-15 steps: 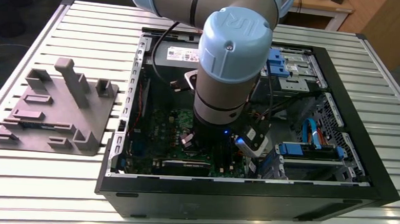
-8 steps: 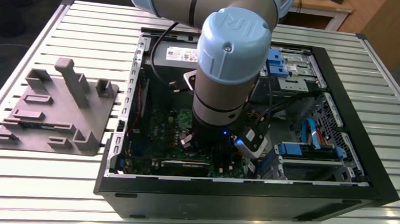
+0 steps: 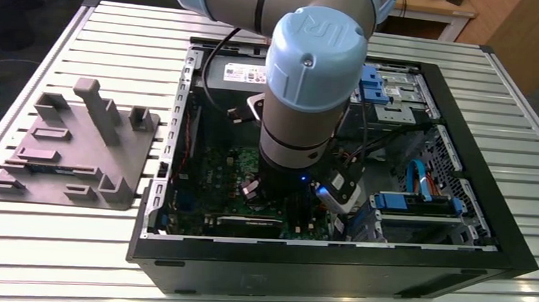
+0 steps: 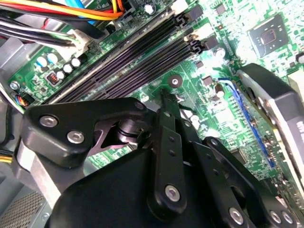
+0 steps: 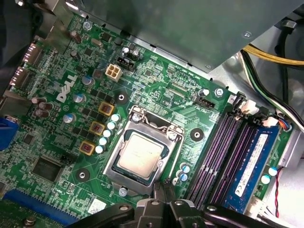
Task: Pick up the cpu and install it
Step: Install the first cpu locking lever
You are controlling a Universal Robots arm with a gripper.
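In the first wrist view the cpu (image 5: 138,153), a flat silvery-grey square, lies in the metal-framed socket (image 5: 113,159) on the green motherboard (image 5: 57,142). My gripper (image 5: 162,189) hangs just off the socket's edge, a little apart from the chip. Its two black fingertips are pressed together with nothing between them. In the second wrist view the gripper (image 4: 165,102) shows as black linkages over the board beside the long black memory slots (image 4: 137,61). In the exterior view the arm (image 3: 310,91) reaches down into the open computer case (image 3: 337,265).
A blue memory stick (image 5: 251,161) stands beside empty slots (image 5: 221,152). Cable bundles (image 5: 266,57) run along the case wall. A graphics card (image 4: 280,109) sits near the gripper. A grey fixture plate (image 3: 76,148) lies on the slatted table (image 3: 61,251) at the exterior view's left.
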